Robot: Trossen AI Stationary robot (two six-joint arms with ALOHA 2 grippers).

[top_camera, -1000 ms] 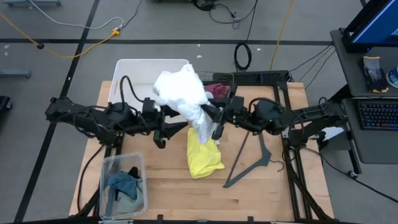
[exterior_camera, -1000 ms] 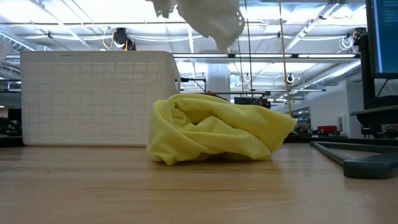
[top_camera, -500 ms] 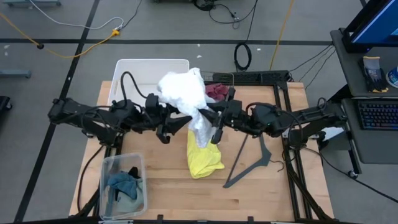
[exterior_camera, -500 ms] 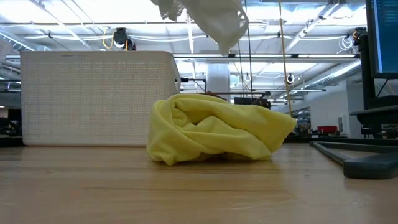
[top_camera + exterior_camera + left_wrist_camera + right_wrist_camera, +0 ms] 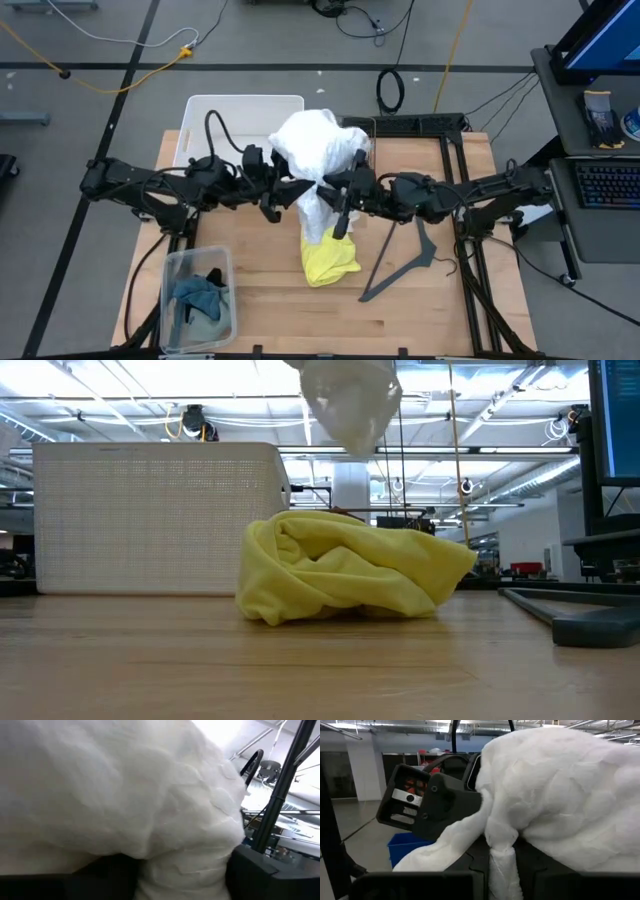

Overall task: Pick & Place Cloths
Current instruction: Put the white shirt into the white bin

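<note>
High view: both arms meet over the middle of the surface (image 5: 420, 310), holding the white cloth (image 5: 318, 150) aloft between them — yellow cloth (image 5: 328, 255) lies below, hanger (image 5: 405, 262) beside it, white bin (image 5: 235, 108) behind, clear tub (image 5: 172, 270) with a teal cloth (image 5: 198, 295) in front.
Low view: white cloth hangs clear above the yellow heap.
Left wrist view: left gripper (image 5: 283, 197) buried in white fabric; its jaws — cannot tell.
Right wrist view: right gripper (image 5: 501, 870) pinched together on a twisted strand of the white cloth.
Doing it well: carry it high enough to clear the bin's rim (probably the target), both arms moving together.
Writing: none readable.
</note>
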